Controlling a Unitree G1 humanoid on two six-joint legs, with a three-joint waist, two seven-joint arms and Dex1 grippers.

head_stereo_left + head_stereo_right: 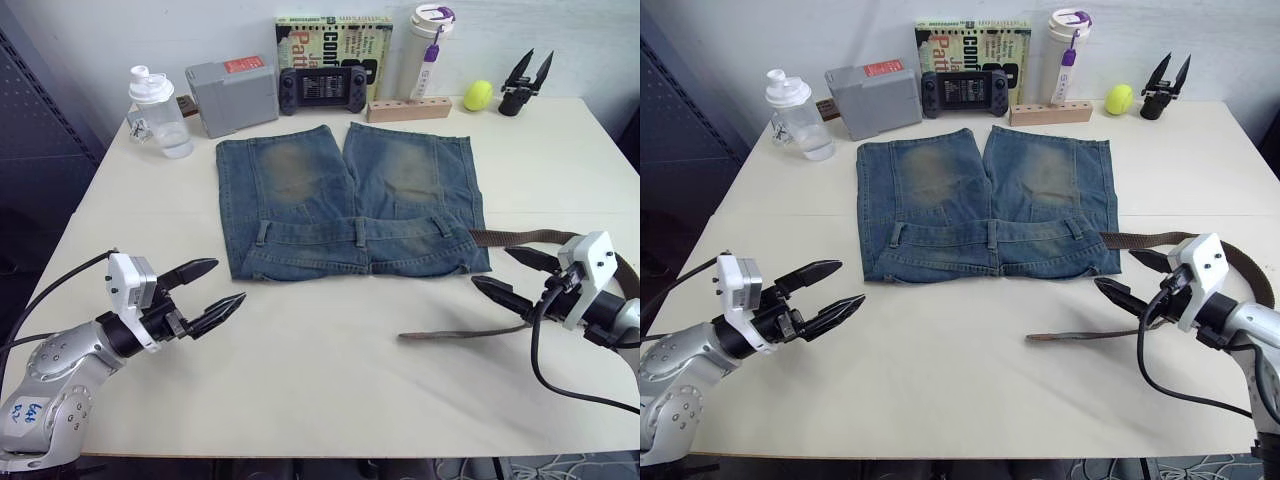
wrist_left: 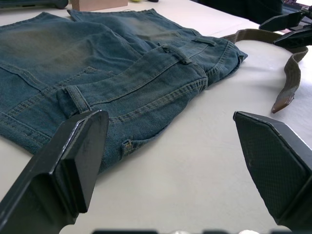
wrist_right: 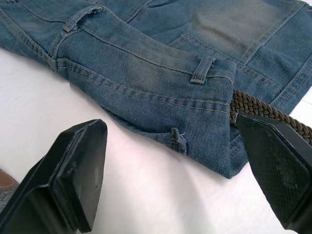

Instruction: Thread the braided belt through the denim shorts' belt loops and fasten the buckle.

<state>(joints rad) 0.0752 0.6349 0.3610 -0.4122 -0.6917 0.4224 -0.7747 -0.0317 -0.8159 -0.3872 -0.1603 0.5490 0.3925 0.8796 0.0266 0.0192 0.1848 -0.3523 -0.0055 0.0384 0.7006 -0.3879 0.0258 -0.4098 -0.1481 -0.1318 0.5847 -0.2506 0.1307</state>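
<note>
Braided dark brown belt (image 1: 520, 238) looks limp and floppy; I'd pinch its stiffer leather tip (image 1: 425, 334); both grippers (image 1: 210, 296) (image 1: 508, 275) gape empty.

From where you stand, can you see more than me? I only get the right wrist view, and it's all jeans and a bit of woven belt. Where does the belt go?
Observer: The braided belt comes out from under the denim shorts on the robot's right, loops round behind the right gripper, and its leather tip lies on the table in front of the waistband.
Operator: Is my other claw holding anything?
Observer: No, the left gripper is open and holds nothing, off the shorts' left corner.
Operator: What's at the far end of the table?
Observer: A clear bottle, a grey box, a game console, a book and a yellow ball.
</note>
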